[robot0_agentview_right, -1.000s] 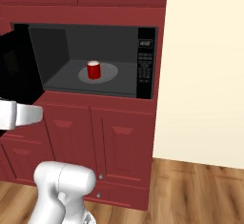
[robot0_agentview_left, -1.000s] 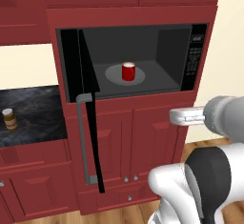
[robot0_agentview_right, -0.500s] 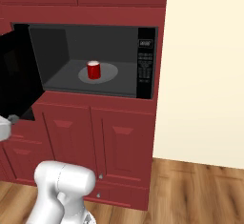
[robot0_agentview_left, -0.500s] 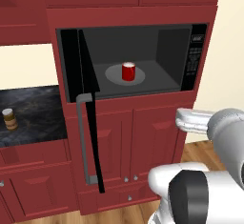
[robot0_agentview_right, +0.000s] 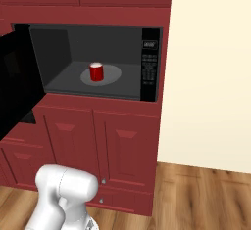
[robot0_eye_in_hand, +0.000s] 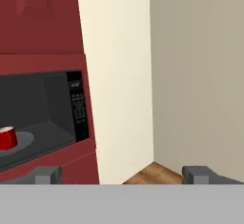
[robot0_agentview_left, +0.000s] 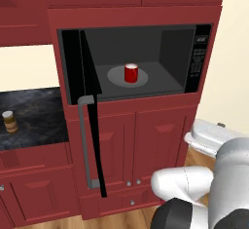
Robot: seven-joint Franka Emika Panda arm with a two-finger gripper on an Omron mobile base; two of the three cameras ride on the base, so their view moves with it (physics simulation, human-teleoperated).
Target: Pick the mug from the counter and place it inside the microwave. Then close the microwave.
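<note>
The red mug (robot0_agentview_left: 131,73) stands upright on the grey turntable inside the black microwave (robot0_agentview_left: 194,62), apart from the gripper. From the right base view the mug (robot0_agentview_right: 96,72) sits mid-cavity, left of the microwave's (robot0_agentview_right: 150,67) button panel. The microwave door (robot0_agentview_left: 91,125) hangs wide open to the left, its grey handle facing out. In the hand view my gripper (robot0_eye_in_hand: 123,175) is open with nothing between its fingertips (robot0_eye_in_hand: 47,174). It is to the right of the microwave (robot0_eye_in_hand: 76,108), facing the cream wall, and the mug (robot0_eye_in_hand: 6,138) is at the far left edge. The dark counter (robot0_agentview_left: 34,118) lies left of the door.
A small brown jar (robot0_agentview_left: 8,121) stands on the counter at the left. Red cabinet doors (robot0_agentview_left: 141,145) run below the microwave. A cream wall (robot0_agentview_right: 211,72) and wood floor (robot0_agentview_right: 206,190) lie to the right. The open door juts out into the space in front.
The hand has swung right and slightly down, away from the microwave opening, and has left the right base view. The mug and the door have not moved.
</note>
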